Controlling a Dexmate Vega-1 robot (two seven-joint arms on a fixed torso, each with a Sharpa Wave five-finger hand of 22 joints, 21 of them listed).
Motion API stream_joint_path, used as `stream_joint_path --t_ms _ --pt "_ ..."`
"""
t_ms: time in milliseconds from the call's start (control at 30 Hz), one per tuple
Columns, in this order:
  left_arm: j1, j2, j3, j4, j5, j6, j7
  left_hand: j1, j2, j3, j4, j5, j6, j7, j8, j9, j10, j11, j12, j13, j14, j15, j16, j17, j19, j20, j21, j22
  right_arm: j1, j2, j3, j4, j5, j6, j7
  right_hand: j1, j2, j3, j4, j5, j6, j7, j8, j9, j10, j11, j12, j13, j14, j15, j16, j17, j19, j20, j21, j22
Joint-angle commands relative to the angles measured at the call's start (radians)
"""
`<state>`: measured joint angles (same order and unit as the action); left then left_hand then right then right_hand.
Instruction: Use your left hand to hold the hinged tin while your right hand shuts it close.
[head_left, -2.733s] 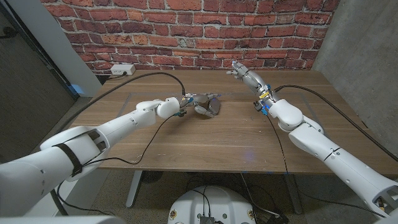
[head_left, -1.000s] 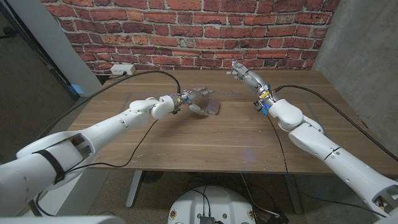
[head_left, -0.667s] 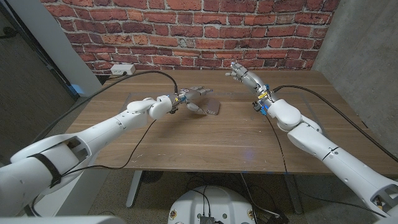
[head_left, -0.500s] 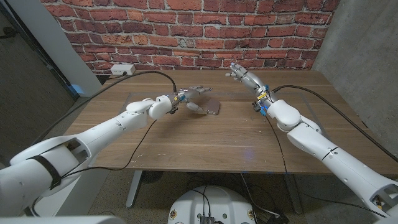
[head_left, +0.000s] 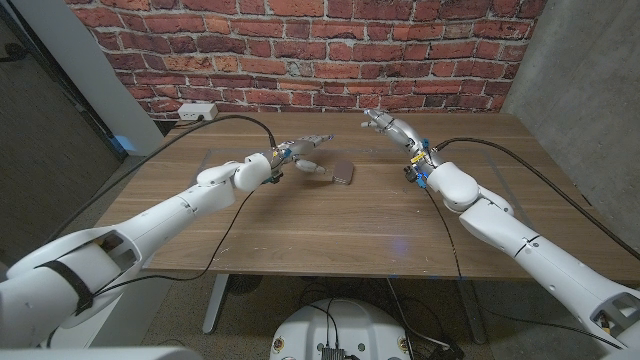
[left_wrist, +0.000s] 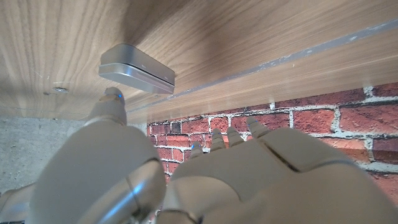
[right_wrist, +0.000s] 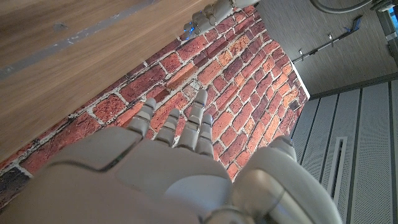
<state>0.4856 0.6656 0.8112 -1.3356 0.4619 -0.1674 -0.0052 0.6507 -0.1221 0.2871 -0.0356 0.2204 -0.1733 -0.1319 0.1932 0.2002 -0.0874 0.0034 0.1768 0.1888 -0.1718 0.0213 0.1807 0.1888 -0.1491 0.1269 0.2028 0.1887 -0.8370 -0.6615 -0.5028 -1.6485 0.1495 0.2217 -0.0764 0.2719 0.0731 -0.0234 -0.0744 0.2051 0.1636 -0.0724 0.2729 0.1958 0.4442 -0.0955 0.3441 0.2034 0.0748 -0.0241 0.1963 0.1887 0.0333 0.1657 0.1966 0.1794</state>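
Your wooden tabletop (head_left: 350, 220) stood against a red brick wall (head_left: 300, 50), with a white power strip (head_left: 197, 112) at its far left corner and grey concrete (head_left: 580, 70) to the right. The hinged tin (head_left: 342, 172) lay shut near the middle. Your left robot hand (head_left: 303, 150) hovered just beside it, fingers spread, holding nothing. Your right robot hand (head_left: 388, 126) was raised, also spread and empty.

A silver-grey tin (left_wrist: 137, 69) lies on the brown wood-grain table (head_left: 380, 215), before a red brick wall (head_left: 300, 50).
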Motion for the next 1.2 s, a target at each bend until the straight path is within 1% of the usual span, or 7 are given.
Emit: stream_joint_path --t_ms 33,133,200,333,667,967,1200 --pt "0.069 0.034 -0.068 -0.065 -0.095 0.018 0.018 -0.013 -0.014 -0.015 0.006 0.008 -0.350 0.007 0.008 0.000 -0.008 0.015 0.008 0.004 -0.137 -0.003 -0.001 0.005 -0.013 -0.002 -0.005 0.002 0.015 -0.008 -0.018 0.010 -0.052 -0.029 -0.011 -0.012 0.000 -0.006 0.008 0.006 0.057 0.028 0.015 -0.002 0.016 -0.005 0.009 0.001 0.009 -0.011 0.003 0.004 0.007 -0.002 0.007 0.004" --pt "0.100 0.035 -0.097 -0.073 -0.136 0.009 0.053 -0.023 -0.020 -0.023 0.009 0.009 -0.348 0.005 0.009 0.000 -0.010 0.016 0.010 0.004 -0.141 0.000 0.000 0.005 -0.024 -0.002 -0.008 0.002 0.022 -0.006 -0.023 0.014 -0.064 -0.037 -0.013 -0.014 -0.001 -0.007 0.008 0.007 0.071 0.035 0.018 -0.003 0.022 -0.009 0.010 0.001 0.011 -0.012 0.004 0.004 0.008 -0.003 0.007 0.004" --pt "0.129 0.024 -0.116 -0.067 -0.149 0.004 0.115 -0.057 -0.033 -0.050 0.022 0.014 -0.338 -0.001 0.012 0.000 -0.020 -0.006 0.015 0.005 -0.162 0.002 -0.001 0.006 -0.066 0.002 -0.017 0.003 0.027 -0.005 -0.028 0.020 -0.065 -0.038 -0.006 -0.018 -0.001 -0.009 0.010 0.008 0.080 0.032 0.018 -0.004 0.034 -0.012 0.014 0.000 0.035 -0.025 0.012 0.004 0.011 -0.002 0.007 0.004" --pt "0.154 0.010 -0.144 -0.052 -0.223 -0.001 0.123 -0.099 -0.042 -0.080 0.039 0.020 -0.293 -0.012 0.027 0.000 -0.016 -0.011 0.024 0.005 -0.181 0.005 0.000 0.007 -0.096 0.004 -0.018 0.004 0.043 -0.008 -0.043 0.031 -0.086 -0.036 0.007 -0.020 -0.001 -0.011 0.012 0.008 0.087 0.032 0.018 -0.004 0.044 -0.013 0.018 0.000 0.045 -0.035 0.014 0.005 0.013 -0.004 0.008 0.004" --pt "0.241 0.033 -0.195 -0.157 -0.259 0.103 0.193 -0.167 -0.056 -0.135 0.063 0.027 -0.259 -0.023 0.032 -0.002 0.021 0.009 0.042 0.005 -0.145 0.004 0.018 0.007 -0.059 0.007 0.006 0.005 0.057 -0.011 -0.057 0.028 -0.094 -0.054 0.027 -0.029 -0.003 -0.016 0.016 0.010 0.102 0.031 0.017 -0.004 0.034 -0.012 0.013 -0.001 0.033 -0.031 0.007 0.006 0.000 -0.002 0.002 0.004" --pt "0.292 0.053 -0.229 -0.218 -0.323 0.122 0.195 -0.190 -0.058 -0.156 0.071 0.030 -0.250 -0.025 0.032 -0.002 0.023 -0.005 0.043 0.005 -0.142 0.000 0.018 0.007 -0.056 0.006 0.008 0.005 0.064 -0.021 -0.076 0.009 -0.128 -0.078 0.039 -0.044 -0.002 -0.023 0.024 0.013 0.109 0.023 0.011 -0.005 0.027 -0.008 0.008 -0.002 0.012 -0.030 -0.002 0.008 -0.022 0.001 -0.006 0.003" --pt "0.330 0.053 -0.270 -0.211 -0.422 0.105 0.191 -0.217 -0.059 -0.179 0.081 0.032 -0.245 -0.024 0.030 -0.003 0.023 -0.032 0.043 0.005 -0.135 0.000 0.020 0.007 -0.056 0.006 0.008 0.006 0.061 -0.019 -0.090 -0.002 -0.147 -0.105 0.037 -0.047 0.000 -0.024 0.027 0.015 0.119 0.012 0.011 -0.005 0.026 -0.011 0.006 -0.003 0.010 -0.036 -0.003 0.007 -0.029 -0.001 -0.007 0.003"
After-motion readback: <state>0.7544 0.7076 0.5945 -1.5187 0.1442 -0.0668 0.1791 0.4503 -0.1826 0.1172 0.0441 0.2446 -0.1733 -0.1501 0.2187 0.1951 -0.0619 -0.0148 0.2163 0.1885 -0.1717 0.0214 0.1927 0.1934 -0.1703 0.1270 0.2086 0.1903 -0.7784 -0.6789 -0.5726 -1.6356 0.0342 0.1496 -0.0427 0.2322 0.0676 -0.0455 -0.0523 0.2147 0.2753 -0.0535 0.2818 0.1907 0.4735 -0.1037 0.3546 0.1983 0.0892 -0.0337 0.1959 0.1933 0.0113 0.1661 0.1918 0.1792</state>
